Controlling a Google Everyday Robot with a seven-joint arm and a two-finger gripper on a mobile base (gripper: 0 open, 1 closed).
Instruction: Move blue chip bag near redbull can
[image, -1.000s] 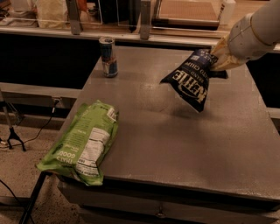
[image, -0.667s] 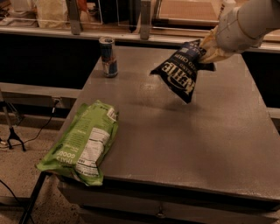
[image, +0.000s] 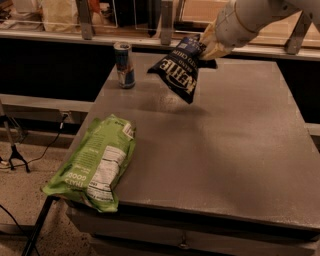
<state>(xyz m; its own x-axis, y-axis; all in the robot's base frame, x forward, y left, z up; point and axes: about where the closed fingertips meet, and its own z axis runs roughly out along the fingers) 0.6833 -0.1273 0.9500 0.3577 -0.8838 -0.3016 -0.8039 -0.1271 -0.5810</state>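
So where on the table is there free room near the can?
Right of the can, below the blue chip bag that the claw holds up at the back, the table is bare. The right half is free too. Only the front left corner is crowded, by the green bag.

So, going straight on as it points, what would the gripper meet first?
The gripper, holding the blue chip bag above the table, points down-left; likely it meets the table before the redbull can, though depth is unclear.
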